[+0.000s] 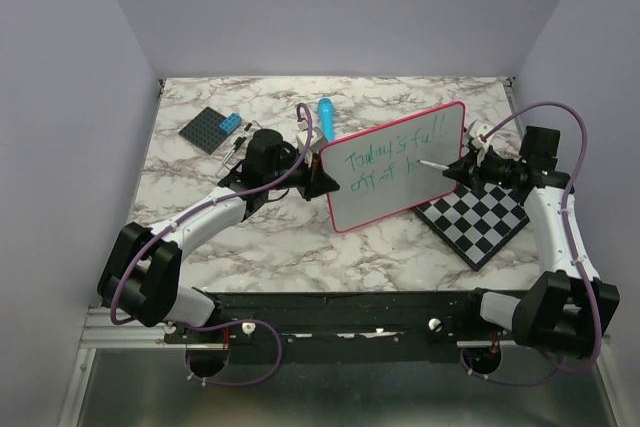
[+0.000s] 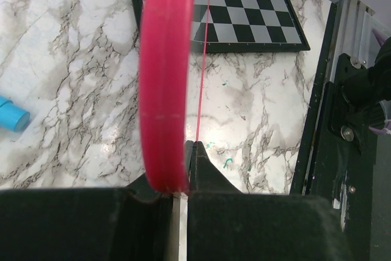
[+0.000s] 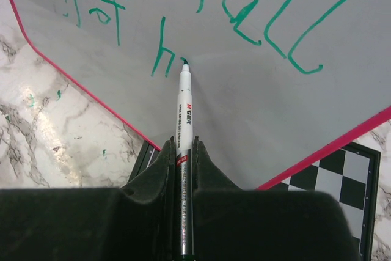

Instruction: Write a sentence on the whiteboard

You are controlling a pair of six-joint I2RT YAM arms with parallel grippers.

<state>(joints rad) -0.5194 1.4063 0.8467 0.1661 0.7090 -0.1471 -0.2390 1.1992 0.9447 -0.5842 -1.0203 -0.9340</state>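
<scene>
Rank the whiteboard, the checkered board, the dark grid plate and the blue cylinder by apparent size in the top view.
Largest to smallest:
whiteboard, held up nearer the camera, which flatters it
checkered board, partly covered, so its rank against the whiteboard is unsure
dark grid plate
blue cylinder

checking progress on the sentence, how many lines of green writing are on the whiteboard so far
2. The upper line runs across the top of the whiteboard; the lower line sits under its left part, ending at the marker tip. The board's back face is hidden.
</scene>
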